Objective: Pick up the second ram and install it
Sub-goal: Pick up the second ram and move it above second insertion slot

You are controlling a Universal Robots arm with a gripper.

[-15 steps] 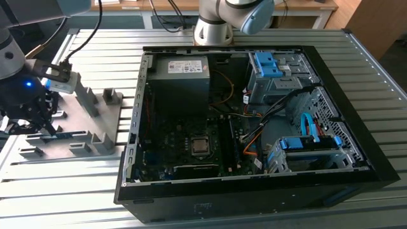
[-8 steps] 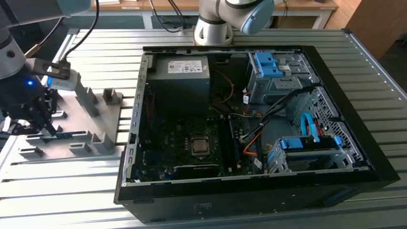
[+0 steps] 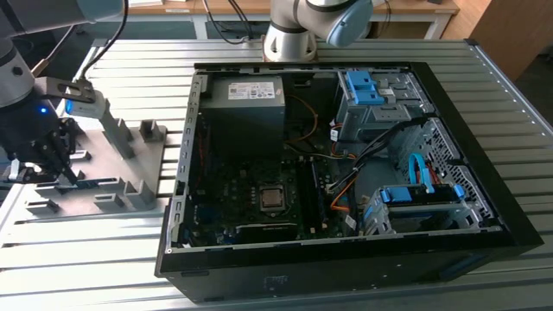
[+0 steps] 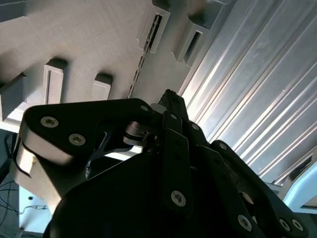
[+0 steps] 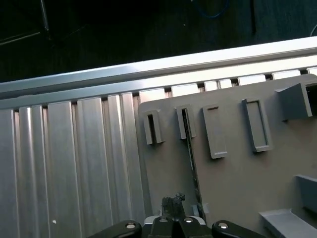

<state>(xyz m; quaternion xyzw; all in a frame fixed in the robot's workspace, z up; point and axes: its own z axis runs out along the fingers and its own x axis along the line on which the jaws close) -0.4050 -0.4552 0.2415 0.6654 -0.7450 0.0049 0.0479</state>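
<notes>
table [image 3: 346, 48]: ribbed metal | behind: wooden desk [image 3: 415, 6] | floor [image 3: 160, 29]: dark

Your arm [image 3: 289, 39] is silver-grey tubing with pale blue joint caps [image 3: 350, 23] and a black cable [image 3: 122, 26]. Your gripper [image 4: 171, 99] is black, its flat linkage bars [image 4: 173, 158] dotted with silver screws [image 4: 179, 198].

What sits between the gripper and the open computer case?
In the exterior view, grey upright blocks stand between the gripper and the case.

upright grey blocks [image 3: 136, 192] crowd the fixture plate [image 3: 102, 162]; the computer case [image 3: 346, 272] stands open-topped.
</notes>
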